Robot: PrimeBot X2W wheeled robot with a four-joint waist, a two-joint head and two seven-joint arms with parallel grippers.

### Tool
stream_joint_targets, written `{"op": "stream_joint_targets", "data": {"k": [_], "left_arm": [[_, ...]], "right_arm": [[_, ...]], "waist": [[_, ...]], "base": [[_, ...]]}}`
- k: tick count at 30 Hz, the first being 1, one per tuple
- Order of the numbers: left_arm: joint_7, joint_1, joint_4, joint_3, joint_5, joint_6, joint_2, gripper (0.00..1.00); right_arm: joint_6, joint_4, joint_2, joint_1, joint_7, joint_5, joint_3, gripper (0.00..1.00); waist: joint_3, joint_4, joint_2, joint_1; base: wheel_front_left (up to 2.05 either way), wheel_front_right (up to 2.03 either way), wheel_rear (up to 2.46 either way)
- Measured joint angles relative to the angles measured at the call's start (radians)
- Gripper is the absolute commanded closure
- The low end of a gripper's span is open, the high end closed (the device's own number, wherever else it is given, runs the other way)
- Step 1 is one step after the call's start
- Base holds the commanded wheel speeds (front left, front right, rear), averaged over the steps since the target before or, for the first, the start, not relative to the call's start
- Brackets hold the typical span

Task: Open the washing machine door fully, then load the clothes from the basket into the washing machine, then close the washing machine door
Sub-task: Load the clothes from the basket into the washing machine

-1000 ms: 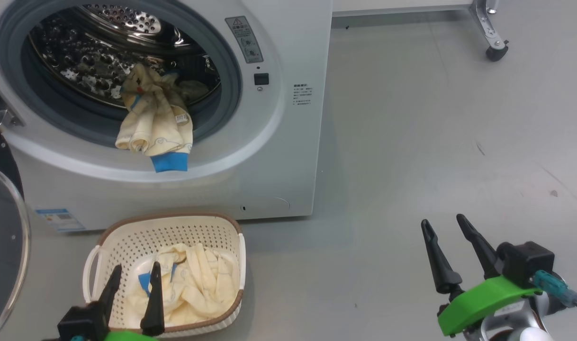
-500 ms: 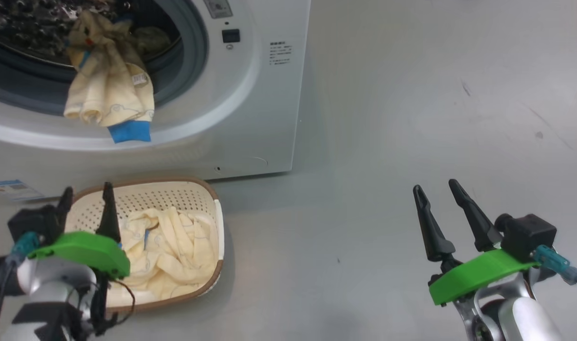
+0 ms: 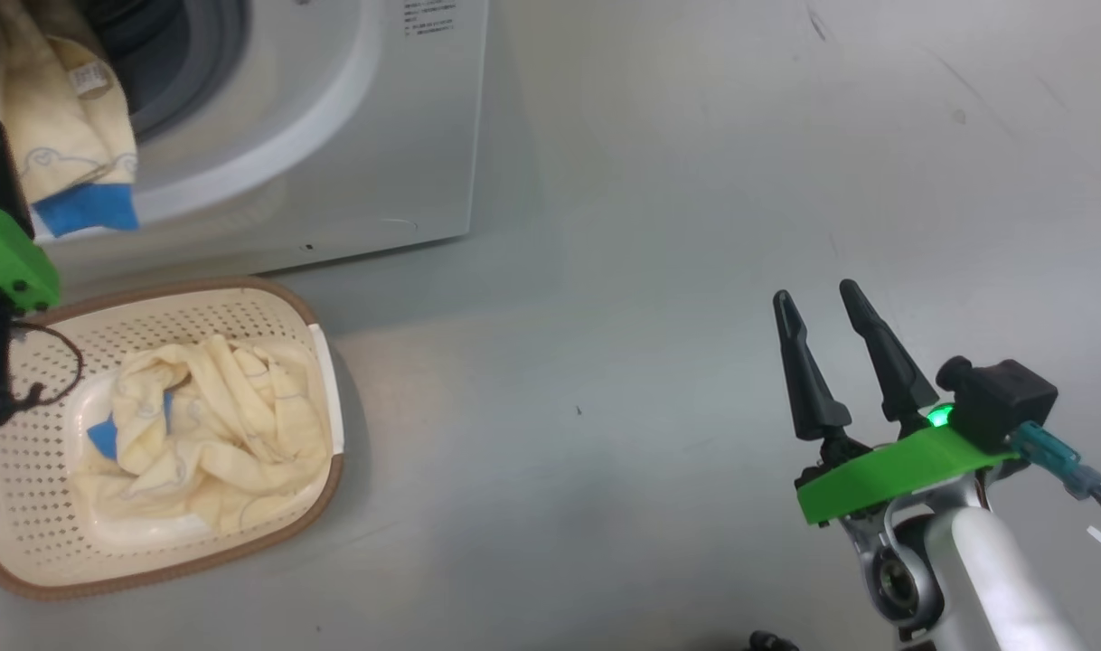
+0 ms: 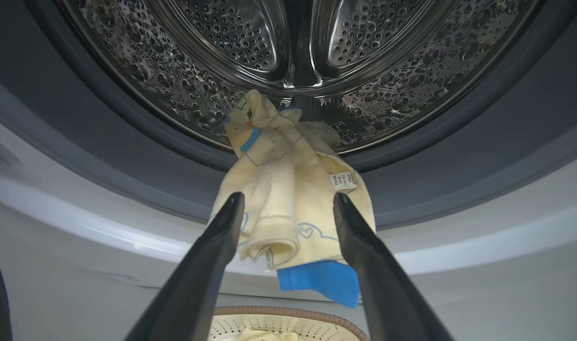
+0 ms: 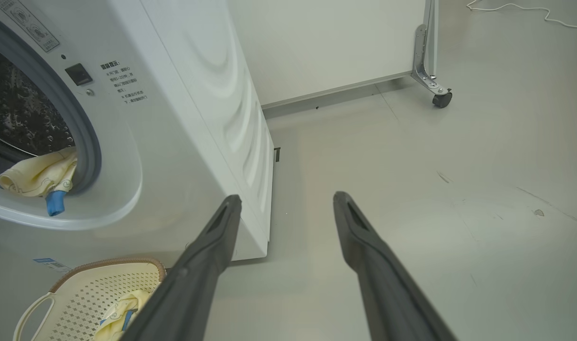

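The left gripper (image 4: 288, 196) stands wide open with nothing between its two long, dark, tapering fingers (image 4: 208, 255). It points into the washer's mouth. In its wrist view, one garment (image 4: 279, 189) shows between the fingertips; whether either tip touches the cloth cannot be told. This garment is soft cream-yellow knit with faint blue line drawings, a white label and a bright blue cuff. It hangs out of the drum (image 4: 250, 38) and drapes over the gasket (image 4: 80, 123), with the cuff lowest.

The drum is shiny steel, dimpled and pierced all over with small holes, and the gasket around it is a smooth grey ring.

Below the opening, one basket (image 3: 35, 515) sits on the floor (image 3: 650, 226), just in front of the washer (image 3: 370, 136). It is a rounded rectangle of cream plastic with perforated walls and a brown woven-look rim; one white handle shows on its side nearer the right arm. Inside lies a second bundle of clothes (image 3: 207, 416) — crumpled, the same cream-yellow with a blue patch.

The right gripper (image 3: 814, 291) is well apart from all this. It is also spread wide and empty, its two fingers on a green mount above bare, smooth grey floor. The washer's body is white and glossy — boxy, with a broad round front ring. In the right wrist view, one black caster (image 5: 442, 98) stands far off.
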Motion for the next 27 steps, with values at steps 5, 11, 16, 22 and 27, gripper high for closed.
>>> {"op": "stream_joint_targets", "data": {"k": [5,11,16,22,27], "left_arm": [[0.131,-0.103,0.024,0.001,-0.002,-0.016,0.058,0.0],[0.31,-0.203,0.044,0.001,-0.022,-0.016,0.126,0.0],[0.433,-0.241,0.045,0.001,-0.04,-0.006,0.159,0.0],[0.568,-0.27,0.038,0.011,-0.085,0.021,0.182,0.0],[0.644,-0.286,0.012,0.022,-0.097,0.026,0.2,0.0]], "right_arm": [[0.0,0.033,0.0,-0.03,-0.026,0.023,0.026,0.0],[0.0,0.061,0.0,-0.072,-0.049,0.058,0.053,0.0],[0.0,0.079,0.0,-0.098,-0.06,0.077,0.07,0.0],[0.0,0.095,0.0,-0.128,-0.064,0.095,0.09,0.0],[0.0,0.093,0.0,-0.155,-0.064,0.12,0.104,0.0]], "waist": [[0.052,-0.04,0.0,0.0],[0.111,-0.079,0.0,-0.0001],[0.149,-0.103,0.0,-0.0001],[0.178,-0.127,0.0,-0.0002],[0.202,-0.147,0.0,-0.0003]], "base": [[0.0,0.0,0.0],[0.0,0.0,0.0],[0.0,0.0,0.0],[0.0,0.0,0.0],[0.0,0.0,0.0]]}}
